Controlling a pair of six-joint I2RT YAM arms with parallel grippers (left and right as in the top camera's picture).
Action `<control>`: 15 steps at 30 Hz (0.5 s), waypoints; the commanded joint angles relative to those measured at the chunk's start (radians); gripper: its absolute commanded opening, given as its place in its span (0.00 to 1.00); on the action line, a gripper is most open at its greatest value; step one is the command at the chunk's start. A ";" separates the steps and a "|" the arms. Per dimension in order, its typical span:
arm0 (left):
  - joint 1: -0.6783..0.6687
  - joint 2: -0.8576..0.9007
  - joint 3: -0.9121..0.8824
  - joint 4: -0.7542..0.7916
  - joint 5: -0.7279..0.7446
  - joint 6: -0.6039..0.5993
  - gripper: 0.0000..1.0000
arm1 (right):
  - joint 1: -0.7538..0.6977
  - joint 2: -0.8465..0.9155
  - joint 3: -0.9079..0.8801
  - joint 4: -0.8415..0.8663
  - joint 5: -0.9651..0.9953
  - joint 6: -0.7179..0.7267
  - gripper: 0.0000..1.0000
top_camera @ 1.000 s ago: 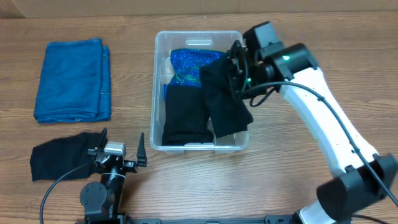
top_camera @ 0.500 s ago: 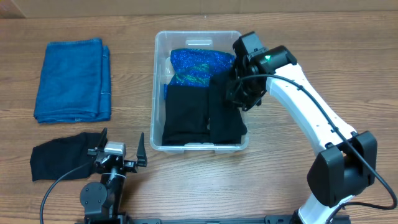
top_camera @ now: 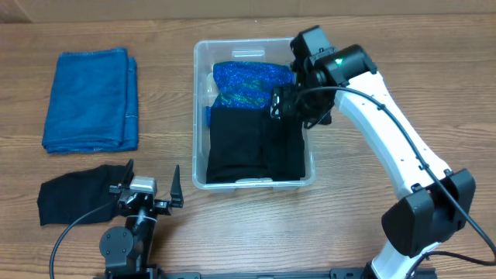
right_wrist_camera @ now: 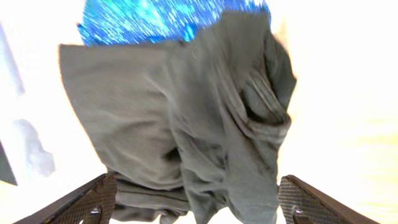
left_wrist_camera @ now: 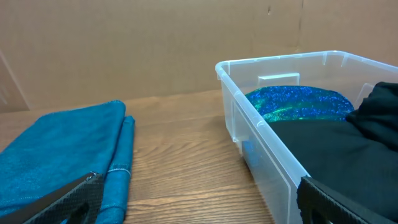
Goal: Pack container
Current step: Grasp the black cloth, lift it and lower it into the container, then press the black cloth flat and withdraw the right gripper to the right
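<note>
Two black folded garments (top_camera: 240, 147) and a blue glittery cloth (top_camera: 248, 81) lie in the clear rectangular plastic container (top_camera: 199, 116) mid wooden bench (top_camera: 163, 46), right fingers (right_wrist_camera: 311, 199) open and empty above its right side, left fingers (top_camera: 177, 182) open beside a crumpled black cloth (top_camera: 76, 203), folded blue towel (top_camera: 91, 99) far left.
</note>
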 commanded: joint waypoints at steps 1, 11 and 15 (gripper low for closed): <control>0.006 -0.008 -0.003 0.000 -0.003 0.019 1.00 | -0.005 -0.006 0.022 0.003 0.031 -0.065 0.86; 0.006 -0.008 -0.003 0.000 -0.003 0.019 1.00 | 0.008 -0.004 -0.208 0.203 0.064 -0.087 0.15; 0.006 -0.008 -0.003 0.000 -0.003 0.019 1.00 | 0.008 -0.003 -0.311 0.271 0.072 -0.087 0.11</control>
